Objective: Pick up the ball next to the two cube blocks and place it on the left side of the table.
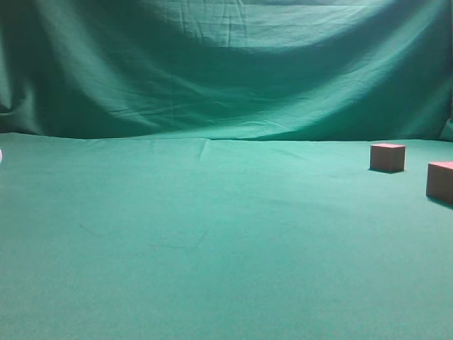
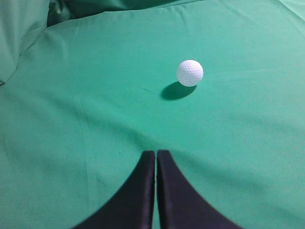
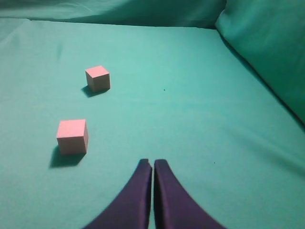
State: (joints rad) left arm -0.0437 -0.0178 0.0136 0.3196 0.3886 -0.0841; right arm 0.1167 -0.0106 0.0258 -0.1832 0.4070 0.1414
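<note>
The white dimpled ball (image 2: 189,72) lies on the green table (image 2: 95,119) in the left wrist view, ahead and to the right of my left gripper (image 2: 156,152), which is shut and empty. In the exterior view only a white sliver of the ball (image 1: 1,155) shows at the far left edge. The two reddish-brown cube blocks (image 1: 387,157) (image 1: 440,181) stand at the right. In the right wrist view they sit ahead-left (image 3: 97,78) (image 3: 72,136) of my right gripper (image 3: 153,163), which is shut and empty. Neither gripper shows in the exterior view.
Green cloth backdrop (image 1: 226,64) rises behind the table. In the left wrist view the cloth folds up at the far left (image 2: 19,33); in the right wrist view it rises at the right (image 3: 271,52).
</note>
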